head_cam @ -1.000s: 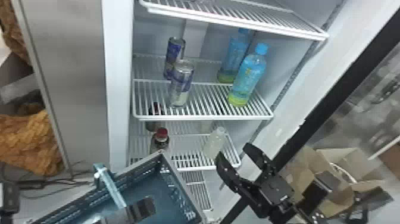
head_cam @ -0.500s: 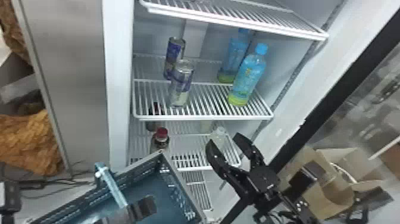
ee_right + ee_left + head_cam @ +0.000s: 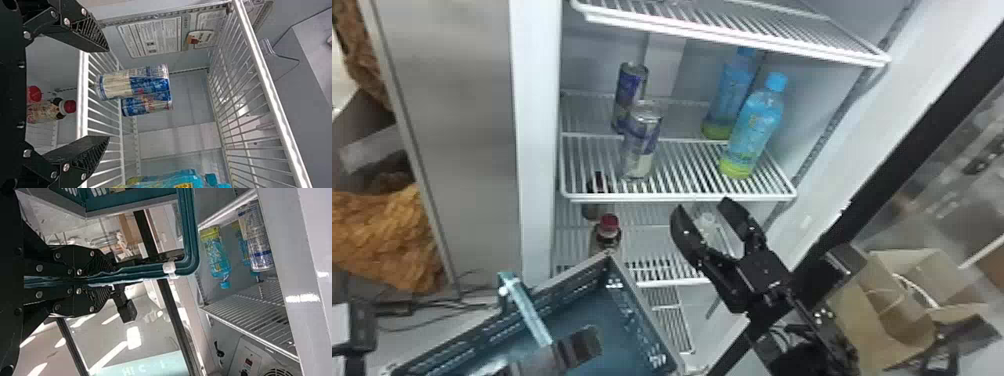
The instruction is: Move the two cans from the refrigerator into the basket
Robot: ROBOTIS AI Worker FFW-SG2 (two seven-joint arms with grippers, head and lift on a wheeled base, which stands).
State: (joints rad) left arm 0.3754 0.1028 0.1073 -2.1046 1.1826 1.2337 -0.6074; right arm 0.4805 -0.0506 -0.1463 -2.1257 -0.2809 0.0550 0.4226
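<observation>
In the head view, the right gripper (image 3: 702, 207) is rising towards the middle wire shelf (image 3: 682, 172), its fingers wide open and holding nothing, so a reach for the front can (image 3: 642, 145) is probably beginning. The rear can (image 3: 630, 90) is standing just behind it. The left gripper (image 3: 109, 279) is closed firmly on the basket (image 3: 642, 295). Blue-capped bottles (image 3: 754, 130) are sharing the shelf; a cardboard box (image 3: 897, 310) is sitting open by the refrigerator.
</observation>
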